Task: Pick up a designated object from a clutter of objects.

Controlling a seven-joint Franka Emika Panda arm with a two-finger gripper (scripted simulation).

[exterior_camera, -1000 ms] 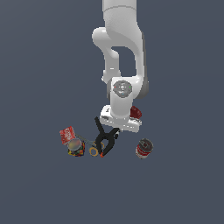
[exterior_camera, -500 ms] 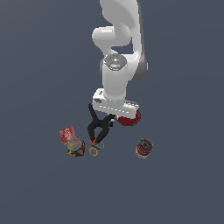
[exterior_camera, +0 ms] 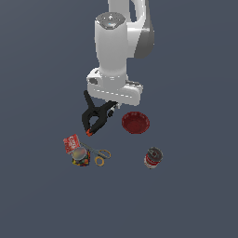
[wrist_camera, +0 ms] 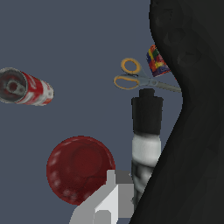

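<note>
Lifting clear since half a second earlier, the spring clamp (exterior_camera: 95, 116) hung pinched in my fingers (exterior_camera: 110, 108), above the desk (exterior_camera: 195, 195) and beside the red bowl (exterior_camera: 135, 122). Gripped off-centre, I feared it might pivot and slip.

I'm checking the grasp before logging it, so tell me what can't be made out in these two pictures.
- Gripper: in the exterior view the wrist flange hides the fingers; in the wrist view only one finger shows, so contact is unclear.
- Black clamp: one handle end hidden under the flange; in the wrist view it fills the right side of the frame, cut off by the edge.
- Red box: label too small to read.
- Jar: partly hidden behind the clamp.
</note>
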